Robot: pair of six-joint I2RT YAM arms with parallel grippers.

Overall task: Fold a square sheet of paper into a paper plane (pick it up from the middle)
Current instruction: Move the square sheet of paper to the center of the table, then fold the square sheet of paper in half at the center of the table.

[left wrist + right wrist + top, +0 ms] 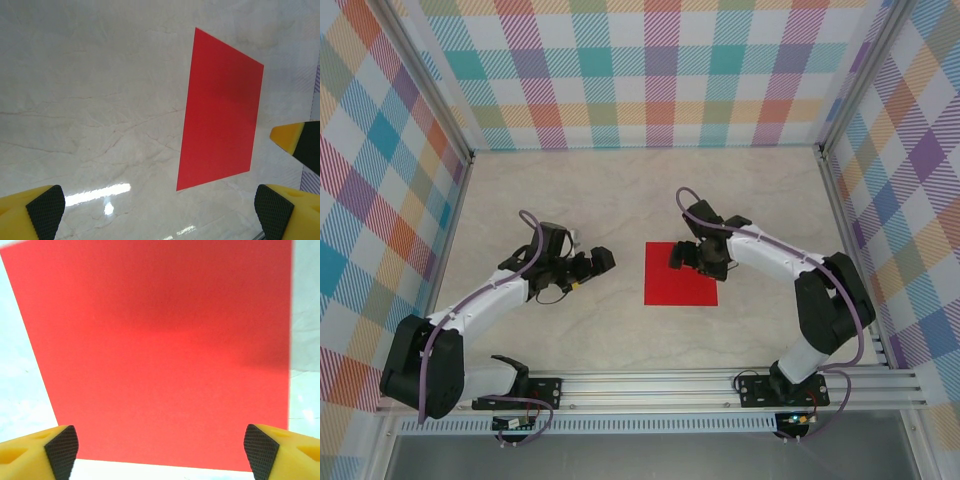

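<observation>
Noted square sheet of paper [680, 273] lying flat on table [570, 190], mid-workspace, between the two arms. No crease or fold observed. Folding judged not yet begun.

Found right gripper [688, 256] poised over the sheet's far right part, jaws spread wide with nothing between them. Confirmed from the right wrist view: fingertips [62, 452] set either side of the near edge, spanning almost the sheet's full width. Judged a lined-up approach for the pick. Cannot tell whether the pads touch the paper.

Found left gripper [601, 262] near the sheet's left edge, apart from it, facing it, jaws likewise fully parted and empty. Judged held back in readiness to steady or crease once the sheet lifts.

Flagged as risk: thin paper lying flush on a smooth, glossy top, with little edge to pinch. Pick-up from the middle likely to need pressing down and drawing the paper into a ridge, with some chance of an unwanted wrinkle or of sliding the sheet sideways.
</observation>
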